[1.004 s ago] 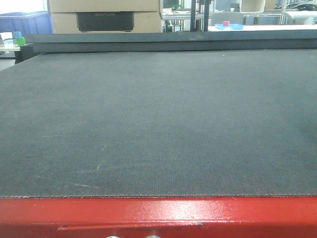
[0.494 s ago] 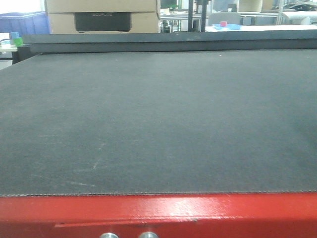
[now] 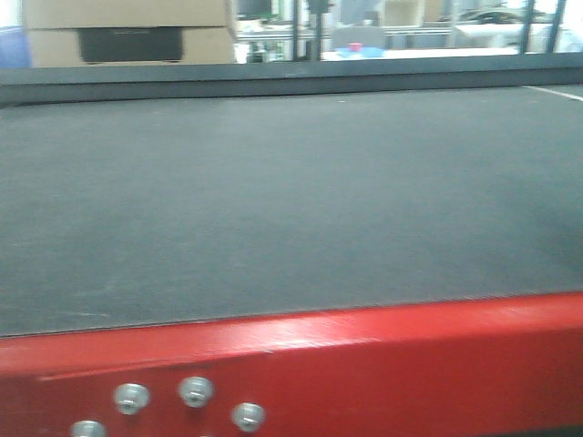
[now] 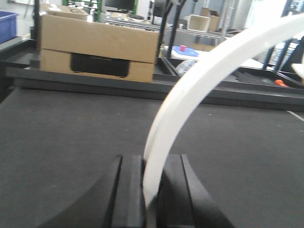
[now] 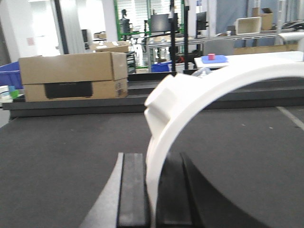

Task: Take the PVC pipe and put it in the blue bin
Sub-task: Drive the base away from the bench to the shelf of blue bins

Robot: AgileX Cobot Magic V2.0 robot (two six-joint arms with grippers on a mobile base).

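Left jaws and right jaws each pinch tight on the curved white PVC pipe (image 4: pixel 190 80), seemingly one shared piece, holding it arched above the dark surface (image 4: pixel 61 137) for carrying.

Industrial workshop or lab hall. Wide dark-matted table (image 3: pixel 273 200) with a red steel edge (image 3: pixel 383 346) and bolts (image 3: pixel 195 391). Ahead of the left gripper (image 4: pixel 151 164), past the table's far rail, sits a cardboard box (image 4: pixel 97 47). Ahead of the right gripper (image 5: pixel 152 164), further back: monitor (image 5: pixel 160 21), green frame (image 5: pixel 115 23), white bench (image 5: pixel 247 58) with a blue tray (image 5: pixel 213 59).
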